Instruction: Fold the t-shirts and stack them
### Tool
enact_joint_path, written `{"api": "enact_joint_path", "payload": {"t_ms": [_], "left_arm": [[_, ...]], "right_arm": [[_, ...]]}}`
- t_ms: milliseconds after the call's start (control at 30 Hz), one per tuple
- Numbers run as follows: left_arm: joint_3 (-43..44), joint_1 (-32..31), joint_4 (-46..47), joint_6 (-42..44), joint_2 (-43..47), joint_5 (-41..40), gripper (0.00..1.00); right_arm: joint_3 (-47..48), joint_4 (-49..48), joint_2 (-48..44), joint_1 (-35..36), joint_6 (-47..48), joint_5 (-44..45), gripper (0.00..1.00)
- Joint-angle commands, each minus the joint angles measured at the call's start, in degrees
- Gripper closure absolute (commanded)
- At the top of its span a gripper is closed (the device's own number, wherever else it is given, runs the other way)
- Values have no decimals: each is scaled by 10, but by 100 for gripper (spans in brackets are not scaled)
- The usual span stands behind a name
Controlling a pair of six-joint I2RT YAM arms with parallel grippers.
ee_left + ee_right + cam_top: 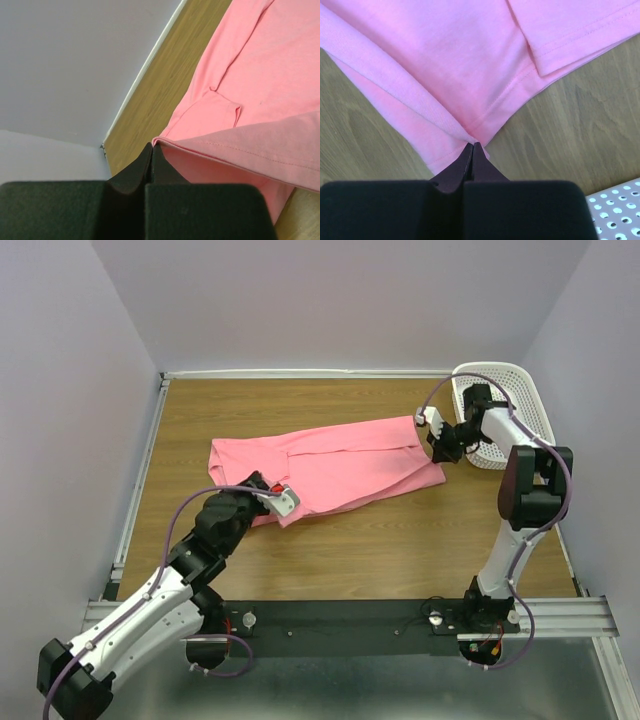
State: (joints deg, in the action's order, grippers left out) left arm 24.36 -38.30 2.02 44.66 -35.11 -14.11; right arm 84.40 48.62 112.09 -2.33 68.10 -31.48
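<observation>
One salmon-pink t-shirt (340,465) lies partly folded lengthwise across the middle of the wooden table (380,550). My left gripper (268,492) is at its near-left edge, shut on a hemmed fold of cloth that it holds well above the table. In the left wrist view the tips (152,147) pinch that pink hem (240,145). My right gripper (441,452) is at the shirt's right end, shut on the cloth there. The right wrist view shows its tips (473,146) closed on a bunched corner of the t-shirt (445,60), low over the table.
A white plastic mesh basket (515,390) stands at the far right corner, just behind the right gripper, and its perforated rim (620,205) shows in the right wrist view. Lilac walls enclose the table on three sides, and a white rail (140,470) runs along the left edge.
</observation>
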Motion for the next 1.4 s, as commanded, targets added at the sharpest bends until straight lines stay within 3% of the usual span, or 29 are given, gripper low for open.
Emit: {"api": "enact_joint_path", "payload": {"t_ms": [0, 700, 1367], "left_arm": [[13, 7, 46, -13, -27, -40, 100], [39, 26, 172, -30, -152, -114, 100], [47, 44, 185, -36, -196, -165, 100]], "right_arm": [[18, -11, 22, -4, -16, -29, 99], [44, -16, 46, -4, -38, -27, 99], [55, -37, 53, -4, -70, -20, 99]]}}
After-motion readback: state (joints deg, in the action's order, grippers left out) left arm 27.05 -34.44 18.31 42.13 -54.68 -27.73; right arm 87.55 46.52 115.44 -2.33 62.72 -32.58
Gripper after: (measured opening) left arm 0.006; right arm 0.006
